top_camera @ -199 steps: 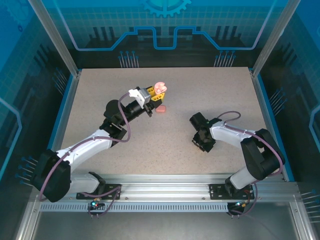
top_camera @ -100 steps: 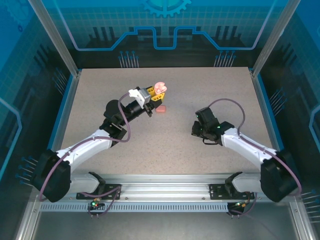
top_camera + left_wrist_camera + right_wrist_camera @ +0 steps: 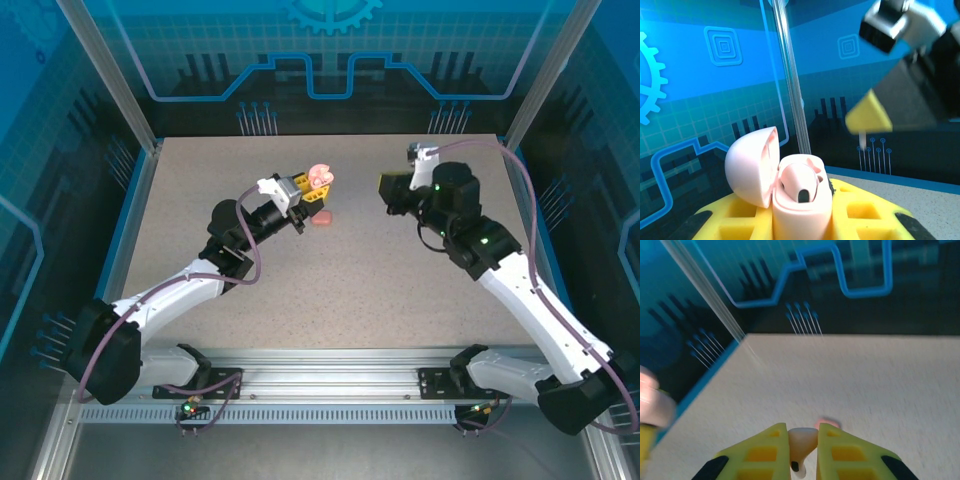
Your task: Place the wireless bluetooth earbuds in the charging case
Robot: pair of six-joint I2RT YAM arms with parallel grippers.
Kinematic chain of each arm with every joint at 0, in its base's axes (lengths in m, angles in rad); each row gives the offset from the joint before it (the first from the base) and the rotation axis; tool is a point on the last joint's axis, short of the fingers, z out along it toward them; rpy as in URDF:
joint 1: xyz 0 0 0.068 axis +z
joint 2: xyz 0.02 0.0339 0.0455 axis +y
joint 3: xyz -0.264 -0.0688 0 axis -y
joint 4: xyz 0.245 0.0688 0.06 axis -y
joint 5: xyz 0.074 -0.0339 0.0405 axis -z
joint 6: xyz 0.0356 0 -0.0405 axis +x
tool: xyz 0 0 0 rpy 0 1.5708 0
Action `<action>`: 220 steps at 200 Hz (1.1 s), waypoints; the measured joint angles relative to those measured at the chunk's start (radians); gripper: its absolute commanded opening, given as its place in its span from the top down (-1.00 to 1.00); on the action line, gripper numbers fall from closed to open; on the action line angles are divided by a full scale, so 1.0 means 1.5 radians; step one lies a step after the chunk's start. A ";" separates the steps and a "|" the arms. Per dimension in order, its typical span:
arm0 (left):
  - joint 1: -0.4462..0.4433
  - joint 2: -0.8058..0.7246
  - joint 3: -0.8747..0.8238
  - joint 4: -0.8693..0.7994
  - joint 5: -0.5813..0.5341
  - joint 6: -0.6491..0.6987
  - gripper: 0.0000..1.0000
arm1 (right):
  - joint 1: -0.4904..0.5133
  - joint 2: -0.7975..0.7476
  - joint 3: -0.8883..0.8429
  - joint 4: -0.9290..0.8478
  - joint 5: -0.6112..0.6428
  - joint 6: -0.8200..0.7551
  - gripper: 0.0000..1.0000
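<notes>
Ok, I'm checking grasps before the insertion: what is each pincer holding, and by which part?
Left pincer grips the charging case, lid open, by its lower body. Right pincer pinches an earbud across its body.

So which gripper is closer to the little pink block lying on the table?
Left. The left gripper, holding the charging case, is right by the pink block on the table. The right gripper, pinching an earbud, is farther off to its right.

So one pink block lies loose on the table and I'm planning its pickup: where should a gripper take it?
Probably from straight above, fingers closing across the loose block: it lies low on the table, beside the left gripper holding the charging case.
</notes>
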 measured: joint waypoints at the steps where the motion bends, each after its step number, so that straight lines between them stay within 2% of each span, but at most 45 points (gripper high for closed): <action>1: 0.000 0.000 0.000 0.000 0.000 0.000 1.00 | 0.000 0.000 0.002 0.000 -0.001 -0.001 0.70; 45: 0.000 0.000 0.001 -0.002 0.002 -0.002 1.00 | 0.000 0.028 0.099 0.024 -0.073 -0.014 0.70; 104: 0.000 0.001 0.010 -0.006 0.007 -0.002 1.00 | 0.017 0.086 0.139 0.037 -0.178 -0.027 0.71; 158: 0.000 0.004 0.016 -0.008 0.007 -0.003 1.00 | 0.078 0.101 0.151 0.029 -0.186 -0.100 0.72; 220: 0.000 0.007 0.024 -0.013 0.007 -0.005 1.00 | 0.086 0.119 0.151 0.028 -0.161 -0.132 0.73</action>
